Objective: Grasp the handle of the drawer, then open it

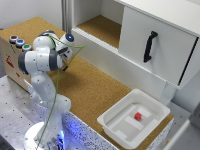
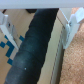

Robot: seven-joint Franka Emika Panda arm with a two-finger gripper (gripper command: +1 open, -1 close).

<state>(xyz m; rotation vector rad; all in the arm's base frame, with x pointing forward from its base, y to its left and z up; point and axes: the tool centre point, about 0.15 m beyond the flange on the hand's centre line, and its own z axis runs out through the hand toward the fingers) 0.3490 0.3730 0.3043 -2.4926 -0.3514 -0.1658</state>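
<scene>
The sliding door is a large white flat front at the upper part of the exterior view's right and stands closed. Its handle (image 1: 150, 46) is a short black bar pull, upright on the panel. My gripper (image 1: 64, 56) is far from it at the exterior view's left, folded close to the arm over the cork surface. In the wrist view two white fingers (image 2: 71, 24) stand wide apart, so the gripper (image 2: 39, 25) looks open. A blurred dark cylinder (image 2: 32, 55) runs between them. It is a black handle.
A shallow white tray (image 1: 117, 111) with a red cube (image 1: 137, 116) sits on the cork worktop (image 1: 90, 87) below the sliding door. A long white handleless panel (image 1: 115, 62) runs under an open shelf (image 1: 102, 27). A cardboard box (image 1: 12, 57) with coloured buttons stands beside the arm.
</scene>
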